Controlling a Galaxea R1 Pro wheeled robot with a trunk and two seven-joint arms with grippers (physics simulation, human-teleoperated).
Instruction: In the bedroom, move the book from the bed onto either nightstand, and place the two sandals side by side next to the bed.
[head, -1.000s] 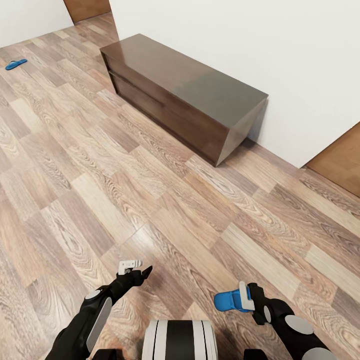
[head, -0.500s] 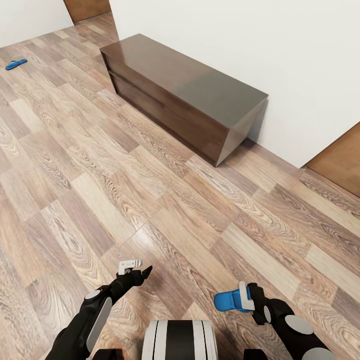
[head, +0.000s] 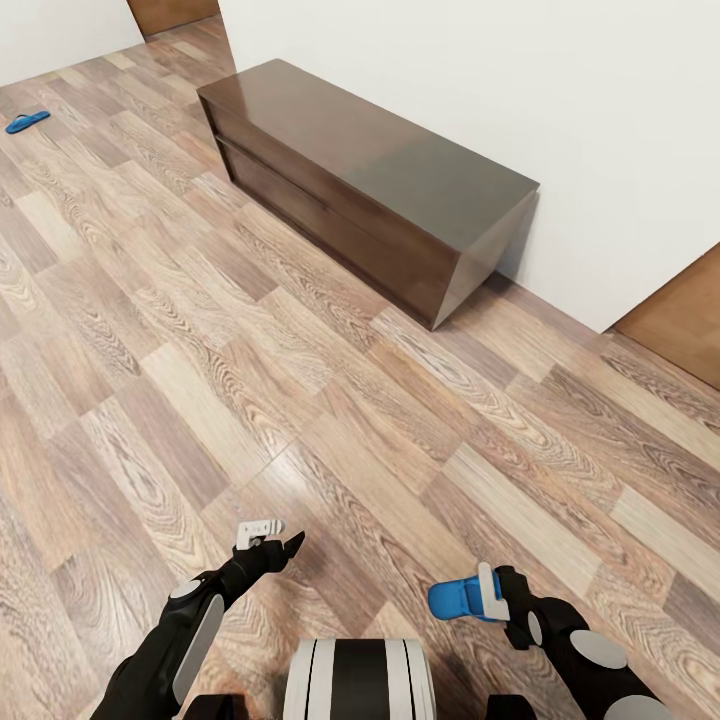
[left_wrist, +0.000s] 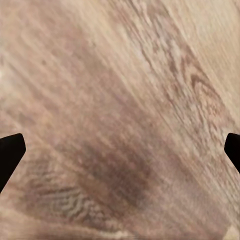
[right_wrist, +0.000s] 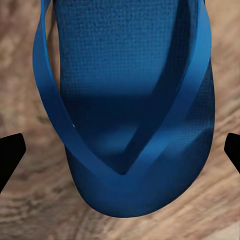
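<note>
One blue sandal (head: 462, 599) lies under the open right claw (head: 489, 596), not gripped, on the wood plank floor (head: 300, 400) at the near right; the right wrist view has its sole and straps (right_wrist: 130, 100) right up close, with floorboards beneath. The other sandal (head: 26, 122) lies flat on the floor at the far left, well apart. The left claw (head: 268, 537) hangs at the near left, fingers spread and holding nothing, bare planks (left_wrist: 120, 120) under it. Ahead, a long dark brown cabinet (head: 370, 180) with a glossy top stands against the white wall (head: 500, 80). A brown door (head: 680, 320) shows at the right.
</note>
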